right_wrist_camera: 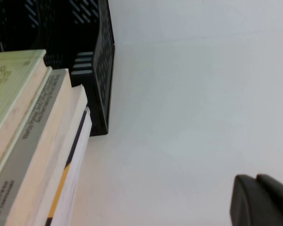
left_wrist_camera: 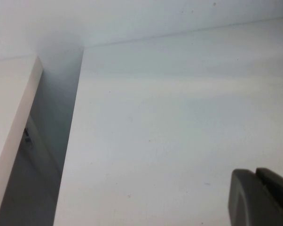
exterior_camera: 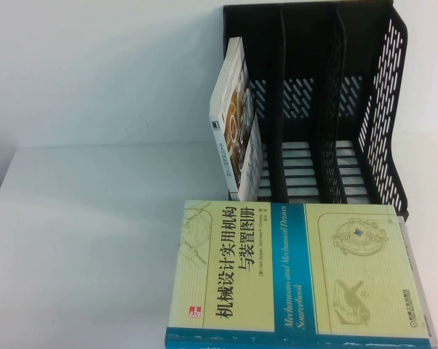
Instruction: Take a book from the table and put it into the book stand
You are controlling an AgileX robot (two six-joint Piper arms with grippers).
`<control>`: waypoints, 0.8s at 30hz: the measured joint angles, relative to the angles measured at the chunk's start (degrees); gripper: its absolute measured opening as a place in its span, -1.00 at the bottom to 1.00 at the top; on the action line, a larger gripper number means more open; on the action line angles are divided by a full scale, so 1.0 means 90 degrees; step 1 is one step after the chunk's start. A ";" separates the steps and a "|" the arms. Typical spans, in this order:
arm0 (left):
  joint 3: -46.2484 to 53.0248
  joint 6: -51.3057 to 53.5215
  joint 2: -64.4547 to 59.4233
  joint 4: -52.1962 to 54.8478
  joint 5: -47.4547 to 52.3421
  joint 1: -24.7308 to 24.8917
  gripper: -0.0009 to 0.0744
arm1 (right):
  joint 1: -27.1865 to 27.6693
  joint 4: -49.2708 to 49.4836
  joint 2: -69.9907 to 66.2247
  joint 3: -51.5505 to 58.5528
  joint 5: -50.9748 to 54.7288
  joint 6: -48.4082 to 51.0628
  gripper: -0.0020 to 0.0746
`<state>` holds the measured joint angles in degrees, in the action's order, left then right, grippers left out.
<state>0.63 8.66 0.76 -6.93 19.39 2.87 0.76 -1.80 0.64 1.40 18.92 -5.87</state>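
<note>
While both my claws hang off to the sides, nothing is gripped. My right gripper [right_wrist_camera: 263,200] shows its fingers pressed together and empty, over bare table [right_wrist_camera: 193,94] just beside the stack; my left gripper [left_wrist_camera: 261,197] is likewise closed and empty, over open tabletop near its edge, well away from the work.

The book [exterior_camera: 299,273] lies flat on top of a stack [right_wrist_camera: 43,155] of other volumes, directly in front of the stand [exterior_camera: 313,102].

Risks, as I judge them: the book is thick and large, so a one-sided pinch may let it sag or drag the volumes beneath. The left slot already holds a leaning white book [exterior_camera: 237,116] (it could topple if nudged). The dividers could catch a tilted corner.

Open room: the middle and right slots, plus clear table to the left.
</note>
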 joint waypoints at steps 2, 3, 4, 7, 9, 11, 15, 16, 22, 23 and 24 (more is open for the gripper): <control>0.0000 0.0000 0.0000 0.0000 0.0000 0.0000 -0.98 | 0.0000 0.0000 0.0000 0.0000 0.0000 0.0000 -0.96; 0.0000 0.0000 0.0000 0.0000 0.0000 0.0000 -0.98 | 0.0000 0.0000 0.0000 0.0000 0.0000 0.0000 -0.96; 0.0000 0.0000 0.0000 -0.0019 0.0000 0.0000 -0.98 | 0.0000 0.0000 0.0000 0.0000 0.0000 0.0000 -0.96; 0.0000 0.0000 0.0000 -0.0175 0.0000 0.0000 -0.98 | 0.0000 0.0000 0.0000 0.0000 0.0000 0.0000 -0.96; 0.0000 0.0000 0.0000 -0.0364 0.0000 0.0000 -0.98 | 0.0000 0.0000 0.0000 0.0000 0.0000 0.0000 -0.96; 0.0000 0.0000 0.0000 -0.0482 0.0000 0.0000 -0.98 | 0.0000 0.0000 0.0000 0.0000 0.0000 0.0000 -0.96; 0.0000 0.0010 0.0000 -0.0606 0.0000 0.0000 -0.98 | 0.0000 0.0000 0.0000 0.0000 0.0000 0.0000 -0.96; 0.0000 0.0010 0.0000 -0.0622 0.0000 0.0000 -0.98 | 0.0000 0.0000 0.0000 0.0000 0.0000 0.0000 -0.96; 0.0011 0.0010 0.0000 -0.0811 0.0000 0.0000 -0.98 | 0.0000 0.0000 0.0000 0.0000 -0.0014 0.0000 -0.96; 0.0011 0.0010 0.0000 -0.0900 0.0000 0.0000 -0.98 | 0.0000 0.0000 0.0000 0.0000 -0.0045 0.0000 -0.96; 0.0011 0.0010 0.0000 -0.0989 -0.0018 0.0000 -0.98 | 0.0000 0.0000 0.0000 0.0000 -0.0089 0.0000 -0.96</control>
<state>0.72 8.75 0.76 -15.83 19.23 2.87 0.76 -1.80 0.64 1.40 18.13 -5.87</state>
